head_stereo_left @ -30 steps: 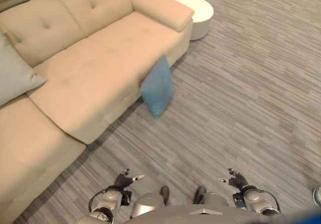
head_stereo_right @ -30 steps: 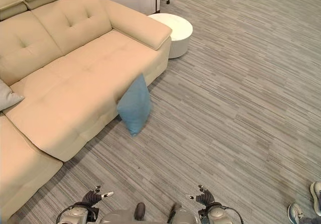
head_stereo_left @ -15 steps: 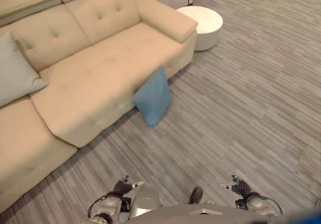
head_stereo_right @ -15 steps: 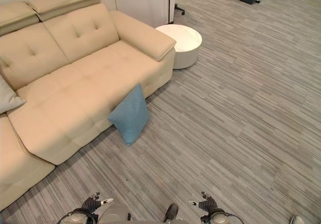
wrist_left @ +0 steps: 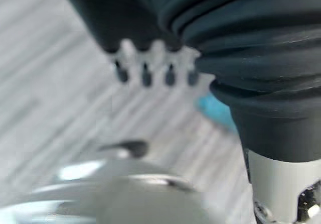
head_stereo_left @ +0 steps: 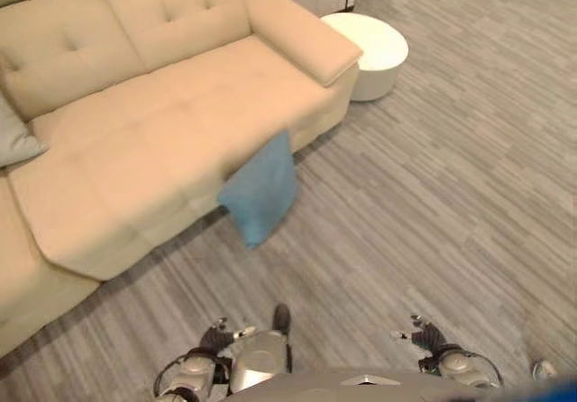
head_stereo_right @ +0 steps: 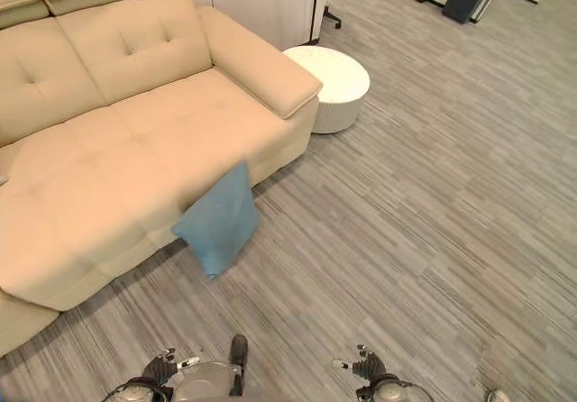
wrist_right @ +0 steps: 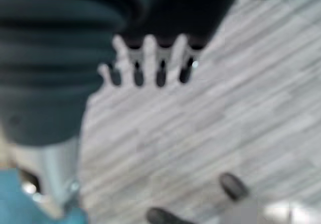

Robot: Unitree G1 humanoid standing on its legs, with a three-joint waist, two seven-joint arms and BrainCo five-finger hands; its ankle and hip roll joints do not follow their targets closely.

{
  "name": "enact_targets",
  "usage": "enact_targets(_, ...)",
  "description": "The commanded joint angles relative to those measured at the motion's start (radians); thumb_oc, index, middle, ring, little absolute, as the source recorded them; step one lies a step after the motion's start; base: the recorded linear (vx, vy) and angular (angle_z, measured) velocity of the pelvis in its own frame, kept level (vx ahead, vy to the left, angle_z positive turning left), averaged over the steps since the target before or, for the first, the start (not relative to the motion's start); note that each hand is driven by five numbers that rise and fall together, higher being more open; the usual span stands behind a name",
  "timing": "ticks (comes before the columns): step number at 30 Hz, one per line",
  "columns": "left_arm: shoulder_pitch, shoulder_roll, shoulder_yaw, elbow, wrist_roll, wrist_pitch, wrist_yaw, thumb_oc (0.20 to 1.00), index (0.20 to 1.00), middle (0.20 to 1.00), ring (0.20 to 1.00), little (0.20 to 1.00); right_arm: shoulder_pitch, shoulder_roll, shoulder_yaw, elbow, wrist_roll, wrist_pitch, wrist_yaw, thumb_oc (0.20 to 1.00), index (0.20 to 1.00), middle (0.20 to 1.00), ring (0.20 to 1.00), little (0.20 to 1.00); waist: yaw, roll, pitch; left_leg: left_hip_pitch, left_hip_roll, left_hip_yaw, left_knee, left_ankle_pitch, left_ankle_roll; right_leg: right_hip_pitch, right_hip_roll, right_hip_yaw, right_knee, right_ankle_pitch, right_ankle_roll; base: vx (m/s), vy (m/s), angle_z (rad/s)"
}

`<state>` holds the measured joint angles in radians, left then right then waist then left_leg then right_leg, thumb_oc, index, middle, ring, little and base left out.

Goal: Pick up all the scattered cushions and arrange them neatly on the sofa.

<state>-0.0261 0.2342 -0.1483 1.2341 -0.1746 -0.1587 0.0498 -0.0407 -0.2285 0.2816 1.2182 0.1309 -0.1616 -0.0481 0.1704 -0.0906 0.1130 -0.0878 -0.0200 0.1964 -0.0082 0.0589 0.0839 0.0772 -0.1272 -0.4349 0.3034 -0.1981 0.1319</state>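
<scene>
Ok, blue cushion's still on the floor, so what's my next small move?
Probably step closer to the blue cushion: it leans against the sofa front, ahead and to the left. Both the left hand and right hand hang open, empty, low, well short of it.

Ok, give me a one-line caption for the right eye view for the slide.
Blue cushion leans against the front of the beige sofa on the striped floor, both hands low and empty, round white table beyond.
</scene>
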Motion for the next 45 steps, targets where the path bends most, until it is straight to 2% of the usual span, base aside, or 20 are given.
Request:
enact_targets(1,-0.041,-0.002,-0.026,-0.01,0.0,-0.006,0.008,1.0,1.0,1.0,1.0,1.0,-0.049,-0.018,-0.013,-0.052,0.005,-0.023,-0.004,1.0,1.0,1.0,1.0,1.0,0.009,0.01,0.026,0.016,-0.029,-0.104,0.072,-0.062,-0.04,-0.104,-0.006,0.091,0.124,0.232,0.04,0.39,0.1,0.93)
enact_targets(4,-0.045,-0.002,-0.028,-0.01,-0.003,-0.01,0.011,1.0,1.0,1.0,1.0,1.0,-0.046,-0.019,-0.009,-0.058,0.012,-0.025,-0.001,1.0,1.0,1.0,1.0,1.0,0.004,0.013,0.025,0.037,-0.034,-0.137,0.058,-0.072,-0.041,-0.128,-0.007,0.115,0.06,0.212,0.02,0.24,-0.037,0.88)
enact_targets(5,-0.047,-0.002,-0.035,-0.009,-0.004,-0.012,0.011,1.0,1.0,1.0,1.0,1.0,-0.046,-0.024,-0.003,-0.07,0.022,-0.029,0.003,1.0,1.0,1.0,1.0,1.0,-0.009,0.014,0.025,0.051,-0.04,-0.184,0.053,-0.082,-0.048,-0.171,0.005,0.192,-0.043,0.203,0.005,0.25,-0.112,0.19)
enact_targets(9,-0.045,-0.002,-0.033,-0.001,-0.002,-0.016,0.012,1.0,1.0,1.0,1.0,1.0,-0.047,-0.031,-0.005,-0.079,0.023,-0.028,0.0,1.0,1.0,1.0,1.0,1.0,-0.023,0.014,0.036,0.074,-0.04,-0.239,0.059,-0.108,-0.064,-0.192,-0.026,0.242,-0.147,0.245,0.017,0.19,-0.105,0.76)
enact_targets(11,-0.038,0.001,-0.033,0.018,0.004,-0.017,0.008,1.0,1.0,1.0,1.0,1.0,-0.036,-0.03,0.0,-0.079,0.018,-0.025,0.009,1.0,1.0,1.0,1.0,1.0,-0.042,0.005,0.034,0.089,-0.046,-0.298,0.072,-0.132,-0.072,-0.223,-0.015,0.321,-0.178,0.274,0.028,0.34,-0.18,0.62)
enact_targets(15,-0.043,0.003,-0.035,0.02,-0.011,-0.018,0.009,1.0,1.0,1.0,1.0,1.0,-0.008,-0.028,-0.007,-0.071,0.034,-0.027,0.014,1.0,1.0,1.0,1.0,1.0,-0.05,-0.008,0.037,0.087,-0.047,-0.36,0.121,-0.157,-0.097,-0.174,0.002,0.287,-0.189,0.236,0.016,0.19,-0.157,1.0)
enact_targets(17,-0.05,0.001,-0.038,0.013,-0.031,-0.019,0.009,1.0,1.0,1.0,1.0,1.0,0.004,-0.029,-0.014,-0.077,0.052,-0.03,0.007,1.0,1.0,1.0,1.0,1.0,-0.065,-0.016,0.029,0.062,-0.027,-0.334,0.141,-0.158,-0.115,-0.153,-0.002,0.24,-0.211,0.22,0.01,0.16,-0.26,1.17)
enact_targets(18,-0.057,0.002,-0.035,0.011,-0.042,-0.017,0.012,1.0,1.0,1.0,1.0,1.0,-0.003,-0.032,-0.007,-0.086,0.065,-0.035,0.005,1.0,1.0,1.0,1.0,1.0,-0.081,-0.022,0.034,0.029,0.007,-0.255,0.196,-0.165,-0.127,-0.121,0.006,0.196,-0.235,0.206,-0.005,0.09,-0.244,1.6)
enact_targets(22,-0.068,-0.006,-0.042,0.006,-0.055,-0.013,0.012,1.0,1.0,1.0,1.0,1.0,-0.019,-0.034,-0.011,-0.086,0.08,-0.032,-0.002,1.0,1.0,1.0,1.0,1.0,-0.083,-0.024,0.05,-0.035,0.042,-0.109,0.212,-0.142,-0.123,-0.086,0.008,0.101,-0.246,0.176,-0.018,0.02,-0.127,1.02)
enact_targets(26,-0.06,-0.008,-0.039,0.004,-0.053,-0.014,0.008,1.0,1.0,1.0,1.0,1.0,-0.02,-0.036,-0.012,-0.095,0.076,-0.038,-0.009,1.0,1.0,1.0,1.0,1.0,-0.07,-0.012,0.044,-0.12,0.033,-0.064,0.119,-0.032,-0.128,-0.063,0.037,0.047,-0.254,0.147,-0.024,0.09,-0.015,0.76)
enact_targets(27,-0.06,-0.008,-0.039,0.004,-0.053,-0.014,0.008,1.0,1.0,1.0,1.0,1.0,-0.02,-0.036,-0.012,-0.094,0.076,-0.038,-0.009,1.0,1.0,1.0,1.0,1.0,-0.068,-0.013,0.046,-0.118,0.033,-0.062,0.121,-0.034,-0.128,-0.061,0.037,0.048,-0.253,0.145,-0.024,0.07,0.02,0.57)
enact_targets(28,-0.057,-0.006,-0.037,0.007,-0.049,-0.014,0.008,1.0,1.0,1.0,1.0,1.0,-0.023,-0.034,-0.012,-0.097,0.079,-0.038,-0.008,1.0,1.0,1.0,1.0,1.0,-0.069,-0.016,0.045,-0.133,0.046,-0.02,0.121,-0.02,-0.132,-0.057,0.041,0.043,-0.25,0.138,-0.026,0.1,0.052,0.35)
enact_targets(32,-0.037,-0.001,-0.018,0.019,-0.057,-0.013,-0.001,1.0,1.0,1.0,1.0,1.0,-0.022,-0.012,-0.002,-0.103,0.069,-0.036,0.0,1.0,1.0,1.0,1.0,1.0,-0.052,-0.032,0.032,-0.093,0.025,-0.035,0.102,-0.051,-0.113,-0.045,0.021,0.025,-0.195,0.126,-0.01,0.24,0.137,-0.13)
enact_targets(35,-0.028,-0.001,-0.013,0.018,-0.058,-0.014,-0.004,1.0,1.0,1.0,1.0,1.0,-0.03,-0.007,0.003,-0.109,0.049,-0.035,0.005,1.0,1.0,1.0,1.0,1.0,-0.032,-0.026,0.029,-0.049,0.014,-0.022,0.099,-0.085,-0.084,-0.064,-0.038,0.016,-0.076,0.152,0.023,0.16,0.19,-0.04)
enact_targets(36,-0.032,0.005,-0.016,0.012,-0.057,-0.013,-0.006,1.0,1.0,1.0,1.0,1.0,-0.032,-0.007,0.003,-0.124,0.049,-0.037,0.004,1.0,1.0,1.0,1.0,1.0,-0.038,-0.023,0.031,-0.039,0.012,-0.03,0.097,-0.088,-0.078,-0.085,-0.048,0.031,-0.014,0.171,0.031,0.24,0.212,-0.29)
enact_targets(37,-0.044,0.013,-0.028,0.005,-0.05,-0.014,-0.007,1.0,1.0,1.0,1.0,1.0,-0.033,-0.006,0.001,-0.142,0.053,-0.037,0.002,1.0,1.0,1.0,1.0,1.0,-0.055,-0.021,0.04,-0.021,0.0,-0.056,0.101,-0.099,-0.069,-0.119,-0.049,0.083,0.045,0.191,0.038,0.18,0.131,-0.3)
enact_targets(39,-0.051,0.015,-0.034,0.006,-0.044,-0.016,-0.006,1.0,1.0,1.0,1.0,1.0,-0.036,-0.008,0.004,-0.152,0.056,-0.038,0.003,1.0,1.0,1.0,1.0,1.0,-0.065,-0.017,0.037,-0.014,-0.004,-0.071,0.099,-0.103,-0.069,-0.135,-0.04,0.117,0.038,0.191,0.028,0.12,0.065,0.3)
enact_targets(41,-0.056,0.018,-0.041,-0.002,-0.048,-0.022,-0.004,1.0,1.0,1.0,1.0,1.0,-0.037,-0.016,0.013,-0.169,0.053,-0.042,0.005,1.0,1.0,1.0,1.0,1.0,-0.076,-0.011,0.037,0.002,-0.013,-0.106,0.089,-0.108,-0.072,-0.156,-0.03,0.17,-0.019,0.18,0.012,0.13,0.014,0.76)
enact_targets(44,-0.058,0.02,-0.042,0.0,-0.048,-0.027,0.001,1.0,1.0,1.0,1.0,1.0,-0.041,-0.017,0.014,-0.183,0.056,-0.043,0.005,1.0,1.0,1.0,1.0,1.0,-0.082,-0.006,0.041,0.016,-0.012,-0.141,0.097,-0.124,-0.08,-0.179,-0.07,0.199,-0.107,0.226,0.02,0.15,-0.084,0.4)
enact_targets(45,-0.062,0.023,-0.044,0.005,-0.049,-0.031,0.003,1.0,1.0,1.0,1.0,1.0,-0.044,-0.018,0.015,-0.185,0.057,-0.043,0.007,1.0,1.0,1.0,1.0,1.0,-0.094,-0.009,0.045,0.024,-0.022,-0.169,0.104,-0.133,-0.082,-0.19,-0.075,0.269,-0.149,0.258,0.034,0.12,-0.07,0.32)
